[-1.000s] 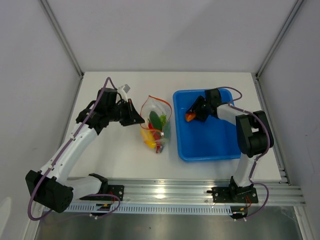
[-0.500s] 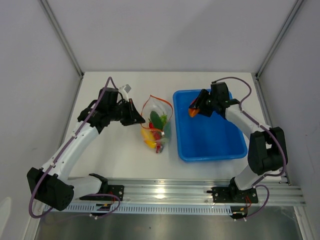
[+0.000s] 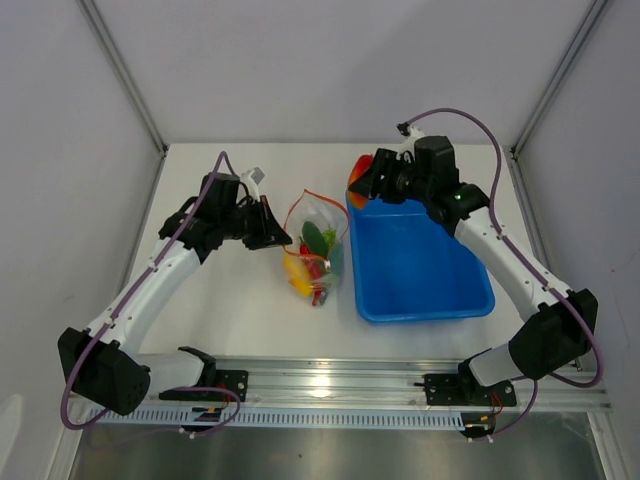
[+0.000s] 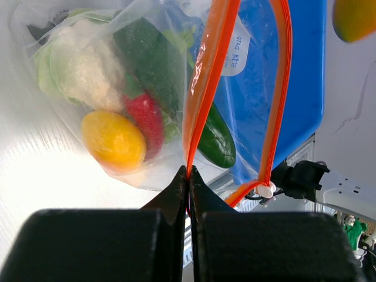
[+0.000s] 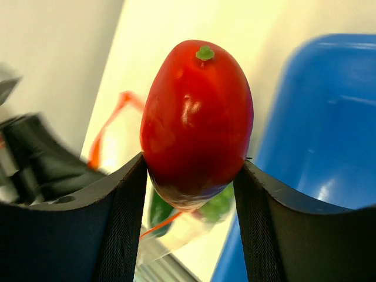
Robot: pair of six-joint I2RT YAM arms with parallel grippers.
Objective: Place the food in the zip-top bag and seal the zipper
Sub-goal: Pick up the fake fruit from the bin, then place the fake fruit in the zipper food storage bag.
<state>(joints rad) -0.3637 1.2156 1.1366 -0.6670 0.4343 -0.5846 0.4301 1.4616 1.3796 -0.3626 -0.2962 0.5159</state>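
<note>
Top external view showed a white table [image 3: 230, 310] boxed in by plain grey walls [image 3: 330, 70], with a metal rail [image 3: 380, 385] along its near edge. The left pincer [image 3: 275, 235] was pressed tight on the zipper [image 4: 205, 76], nipping the red-orange strip at the bag's left side. The zip-top bag [image 3: 318, 262] stood upright on the table just past that pincer's tips, its long axis running up from the table. The mouth gaped open as a loop at the top, and the food inside was bunched at the bottom. The right pincer [image 3: 362, 183] pinched a red, orange and yellow mango between its 2 fingers, beside the blue tray [image 3: 420, 290] at its far left corner. In the right wrist view the mango's long axis ran up the picture, crosswise to the grip, with the green stem nub at the top end
</note>
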